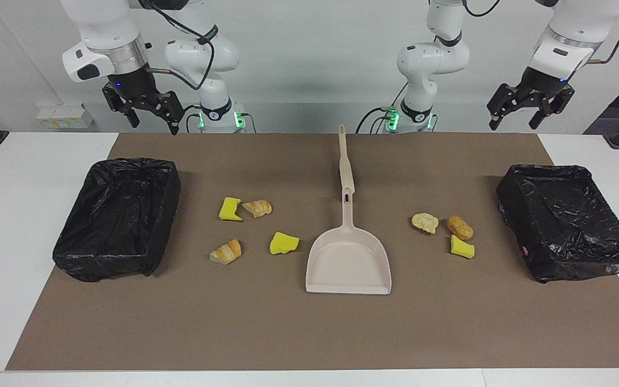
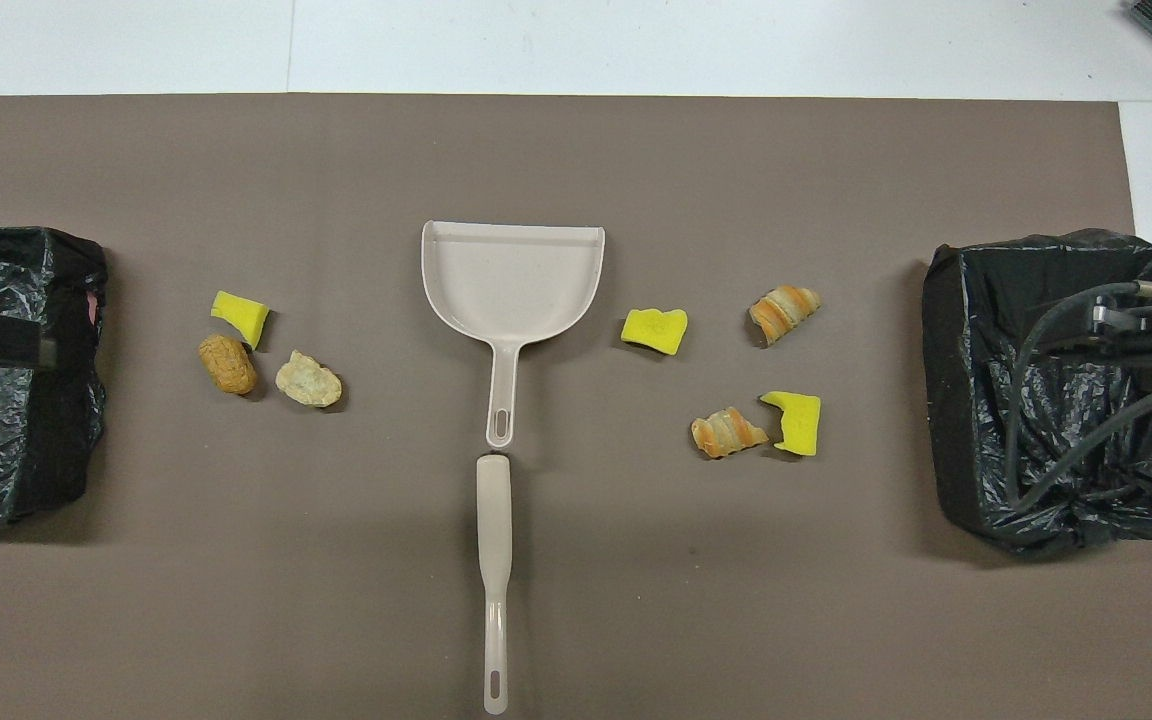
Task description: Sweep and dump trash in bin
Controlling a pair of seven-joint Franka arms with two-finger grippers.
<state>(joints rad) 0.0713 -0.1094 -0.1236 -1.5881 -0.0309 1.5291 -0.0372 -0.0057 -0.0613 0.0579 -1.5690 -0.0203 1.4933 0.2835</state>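
Observation:
A beige dustpan [image 1: 348, 263] [image 2: 512, 275] lies mid-mat, its handle pointing to the robots. A beige sweeping stick [image 1: 344, 161] [image 2: 494, 580] lies in line with it, nearer to the robots. Trash toward the right arm's end is two yellow bits [image 1: 230, 209] [image 1: 283, 243] and two bread pieces [image 1: 257, 207] [image 1: 226, 251]. Toward the left arm's end are a yellow bit [image 1: 462, 247] and two bread pieces [image 1: 425, 222] [image 1: 460, 227]. My right gripper [image 1: 152, 121] and left gripper [image 1: 515, 119] hang open and empty high over the bins at their own ends of the table.
Two bins lined with black bags stand on the brown mat [image 1: 309, 333], one at the right arm's end [image 1: 119, 215] [image 2: 1056, 390] and one at the left arm's end [image 1: 567, 220] [image 2: 16, 380]. White table [image 1: 14, 226] borders the mat.

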